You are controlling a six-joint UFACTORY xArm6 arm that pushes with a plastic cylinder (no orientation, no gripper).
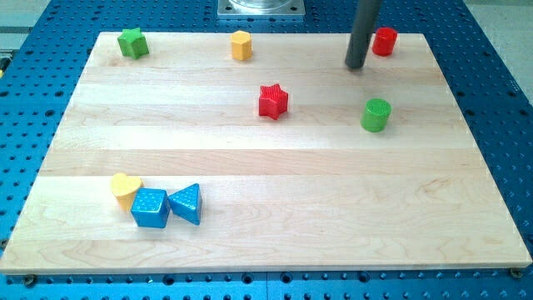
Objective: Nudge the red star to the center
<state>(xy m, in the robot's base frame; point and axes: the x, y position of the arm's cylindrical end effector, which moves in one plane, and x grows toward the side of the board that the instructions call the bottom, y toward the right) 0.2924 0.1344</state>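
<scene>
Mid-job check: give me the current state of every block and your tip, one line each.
my tip: on the board, beside the red cylinder, touching no star
red star: free, above board centre
red cylinder: upright, top right
green cylinder: upright, alone
green star: top left
yellow hexagon: top edge
yellow heart, blue cube, blue triangle: clustered

Single view: camera high at near edge, angled down across whole wooden board point(275, 179), moderate distance.

My tip point(356, 65) near top, right of red star point(272, 101), w/ red block point(384, 41) just beside.
</scene>
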